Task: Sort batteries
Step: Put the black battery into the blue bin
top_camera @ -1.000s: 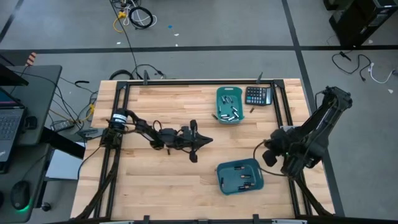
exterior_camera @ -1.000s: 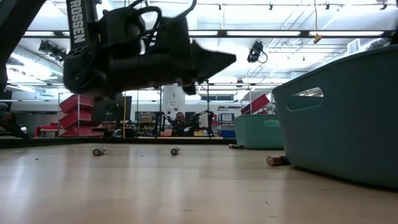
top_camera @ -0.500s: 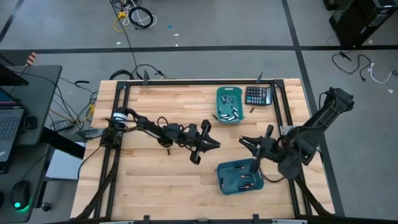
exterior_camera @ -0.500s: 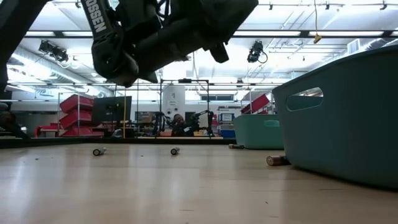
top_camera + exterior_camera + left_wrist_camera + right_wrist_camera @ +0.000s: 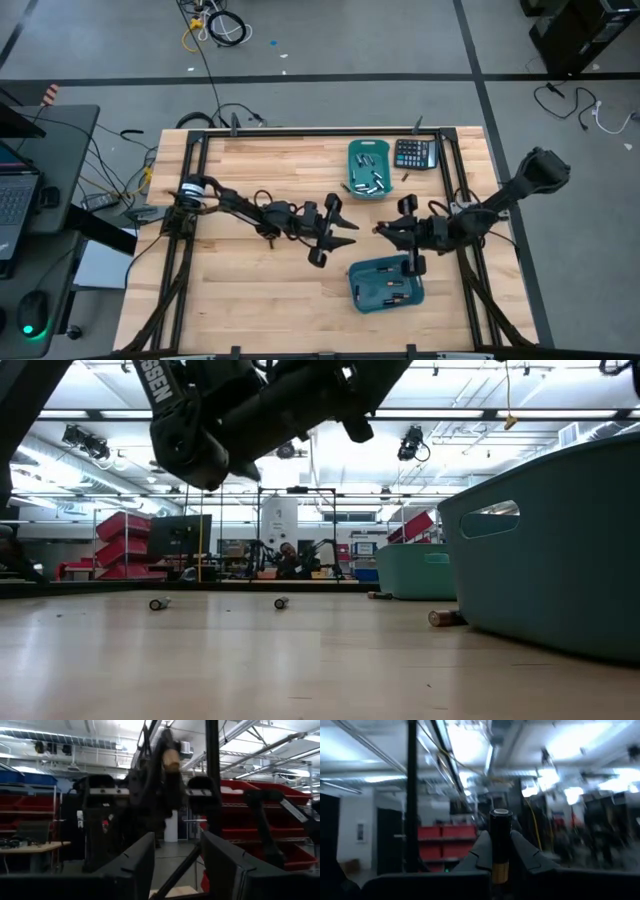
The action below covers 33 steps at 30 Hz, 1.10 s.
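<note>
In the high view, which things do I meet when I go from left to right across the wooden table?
left gripper → right gripper, shut on a battery → calculator. The two teal bins overlap the grippers in this order, so I leave them out.

Left arm (image 5: 240,207): dark, slim jointed links; a silvery-white band at its base end by the counter's left rail.
Left arm markings: white block letters on the black housing — only part of the maker's name shows in the low view.
Left pincer (image 5: 333,231): two black fingers, wedge-shaped with flat faces, tapering to points.
Right arm (image 5: 510,196): black, thicker links — a rounded, bulky joint at its far right end.
Right pincer (image 5: 398,230): black, angular fingers.
Cables: thin dark leads along the left arm's links.
</note>
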Tool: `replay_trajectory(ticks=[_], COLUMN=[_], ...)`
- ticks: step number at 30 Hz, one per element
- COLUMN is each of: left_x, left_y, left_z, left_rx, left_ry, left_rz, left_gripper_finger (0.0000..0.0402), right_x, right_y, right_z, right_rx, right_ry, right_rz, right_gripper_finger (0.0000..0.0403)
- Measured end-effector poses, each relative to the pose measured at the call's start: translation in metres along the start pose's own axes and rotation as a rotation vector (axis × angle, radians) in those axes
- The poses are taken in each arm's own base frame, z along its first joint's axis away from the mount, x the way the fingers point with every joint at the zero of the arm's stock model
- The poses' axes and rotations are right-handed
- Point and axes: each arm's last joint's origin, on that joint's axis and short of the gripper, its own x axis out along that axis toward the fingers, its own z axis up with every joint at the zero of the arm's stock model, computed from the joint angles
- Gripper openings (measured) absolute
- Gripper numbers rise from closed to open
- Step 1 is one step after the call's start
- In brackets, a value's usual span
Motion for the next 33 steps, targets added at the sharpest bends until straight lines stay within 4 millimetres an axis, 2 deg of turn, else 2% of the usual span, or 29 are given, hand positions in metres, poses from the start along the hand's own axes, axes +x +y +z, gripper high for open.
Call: replay_trajectory(ticks=[8,16,20,25,33], left_x=[0.016,0.019,0.021,0.028,0.034], left_y=[0.002,0.001,0.001,-0.002,-0.001], left_z=[0.010,0.014,0.015,0.021,0.026], left_rx=[0.003,0.002,-0.006,-0.030,-0.048], left_ry=[-0.054,-0.075,-0.082,-0.101,-0.124], left_rz=[-0.005,-0.059,-0.075,-0.177,-0.191], left_gripper_finger=[0.0166,0.0166,0.0166,0.0166,0.0166], right_x=[0.013,0.023,0.026,0.026,0.026], right_y=[-0.004,0.001,-0.001,-0.003,-0.002], right_z=[-0.024,-0.035,-0.038,-0.038,-0.038], right_rx=[-0.068,-0.133,-0.144,-0.156,-0.181], right_ry=[-0.026,-0.032,-0.025,-0.030,-0.036], right_rz=[0.043,0.076,0.065,0.077,0.090], right_gripper_finger=[0.0023,0.0023,0.0023,0.0023,0.0023])
